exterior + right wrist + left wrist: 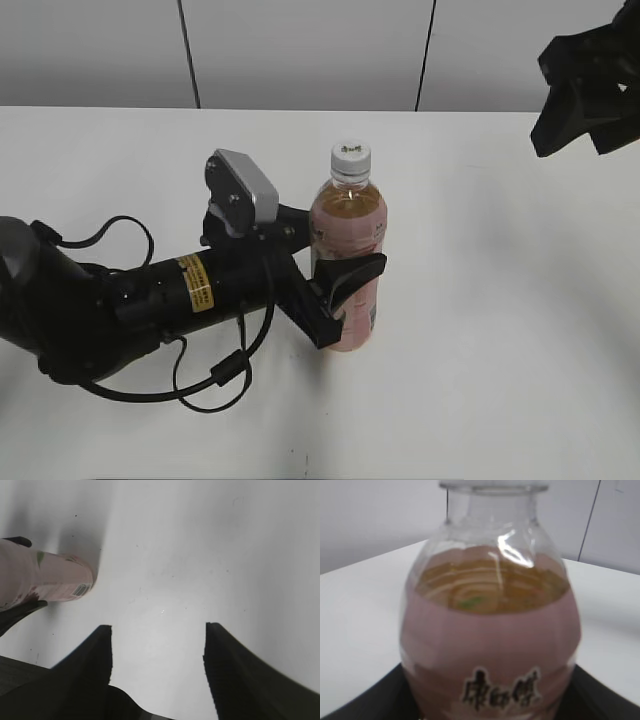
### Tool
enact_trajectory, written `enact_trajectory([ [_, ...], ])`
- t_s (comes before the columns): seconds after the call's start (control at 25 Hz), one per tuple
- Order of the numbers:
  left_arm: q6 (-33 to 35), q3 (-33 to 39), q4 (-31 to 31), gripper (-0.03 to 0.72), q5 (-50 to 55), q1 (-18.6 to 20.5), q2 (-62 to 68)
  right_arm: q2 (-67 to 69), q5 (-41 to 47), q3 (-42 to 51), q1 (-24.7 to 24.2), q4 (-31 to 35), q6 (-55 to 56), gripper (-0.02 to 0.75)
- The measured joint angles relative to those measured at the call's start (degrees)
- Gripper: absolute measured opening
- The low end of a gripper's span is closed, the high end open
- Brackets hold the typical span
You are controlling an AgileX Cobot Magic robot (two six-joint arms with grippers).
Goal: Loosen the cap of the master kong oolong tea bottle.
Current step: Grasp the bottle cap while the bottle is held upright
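Observation:
The master kong oolong tea bottle (pixel 347 262) stands upright mid-table, pink label, amber tea. Its white cap (pixel 351 154) sits on top. My left gripper (pixel 350 275) is shut on the bottle's body, one finger on each side. In the left wrist view the bottle (pixel 490 630) fills the frame and the jaws show as dark edges at the bottom corners; the cap is cut off at the top. My right gripper (pixel 585 95) hangs high at the far right, away from the bottle. In the right wrist view it (pixel 157 645) is open and empty, with the bottle (pixel 45 580) at the left.
The white table (pixel 500 300) lies bare around the bottle. The left arm and its cables (pixel 150 300) lie across the left front. A grey panelled wall (pixel 300 50) stands behind the table's far edge.

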Motion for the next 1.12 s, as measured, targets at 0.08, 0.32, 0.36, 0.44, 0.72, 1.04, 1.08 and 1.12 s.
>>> enact_trajectory([
  [0.08, -1.5, 0.0, 1.1, 0.419, 0.7, -0.4, -0.4, 0.0, 0.3, 0.0, 0.0, 0.0, 0.1, 0.440],
  [0.32, -2.2, 0.0, 1.3, 0.419, 0.7, -0.5, -0.4, 0.0, 0.5, -0.7, 2.5, 0.6, 0.1, 0.440],
  [0.36, -2.3, 0.0, 1.3, 0.419, 0.7, -0.5, -0.4, 0.0, 0.5, -1.0, 3.5, 0.8, 0.4, 0.440],
  [0.44, -2.3, 0.0, 1.3, 0.419, 0.7, -0.5, -0.4, 0.1, 0.4, -1.9, 5.6, 1.1, 1.4, 0.440],
  [0.72, -2.2, -0.1, 1.3, 0.418, -1.3, -0.5, 0.8, 4.9, 2.9, -8.4, 13.1, 1.7, 4.8, 0.440],
  [1.04, -1.6, -0.1, 2.1, 0.418, -2.0, -0.5, 1.1, 11.6, 5.2, -16.2, 19.2, 2.6, 7.0, 0.440],
  [1.08, -1.6, -0.1, 2.3, 0.418, -2.0, -0.5, 1.1, 12.4, 5.5, -16.9, 19.4, 2.7, 7.2, 0.440],
  [1.12, -1.5, -0.1, 2.4, 0.418, -2.0, -0.5, 1.1, 13.2, 5.6, -17.3, 19.5, 2.9, 7.3, 0.440],
])
